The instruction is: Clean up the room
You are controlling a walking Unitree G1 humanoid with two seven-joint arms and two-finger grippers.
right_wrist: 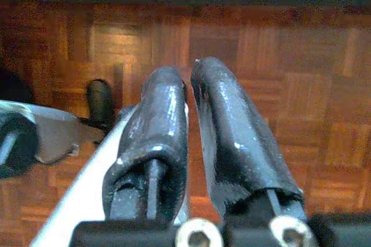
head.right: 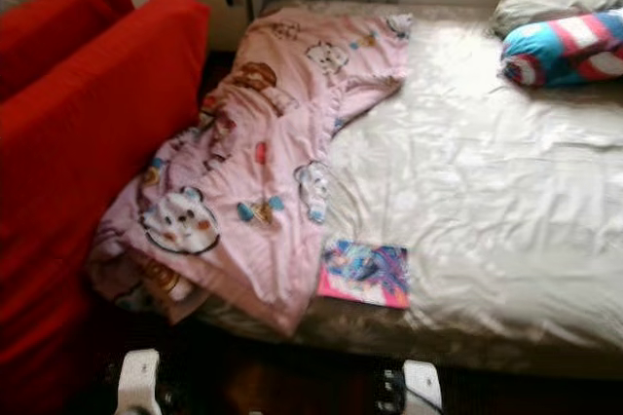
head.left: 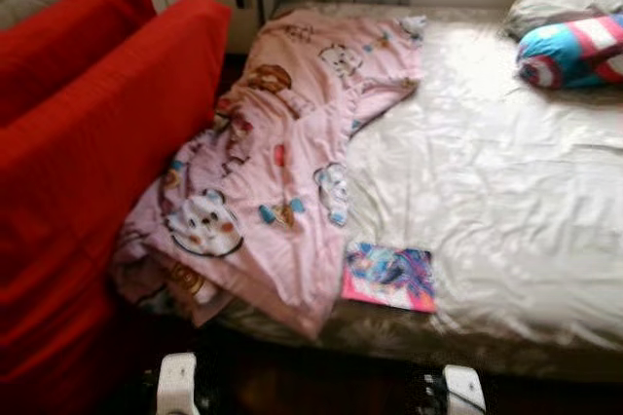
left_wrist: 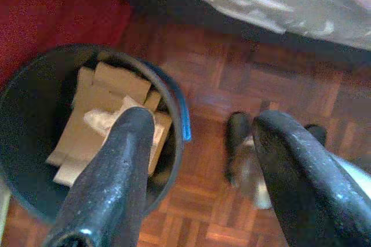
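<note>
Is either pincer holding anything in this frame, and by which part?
Nothing is held. The left pincer is open above a bin of cardboard scraps; the right pincer is shut with nothing between its fingers, over the wood floor.

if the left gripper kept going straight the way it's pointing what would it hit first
Probably the rim of the dark bin holding cardboard scraps, or the parquet floor just beside it. The open left gripper points down over that edge; depth is unclear.

We can read no text, label or number; the colourful book (head.left: 389, 278) cover on the bed (head.left: 506, 201) is blurred.
</note>
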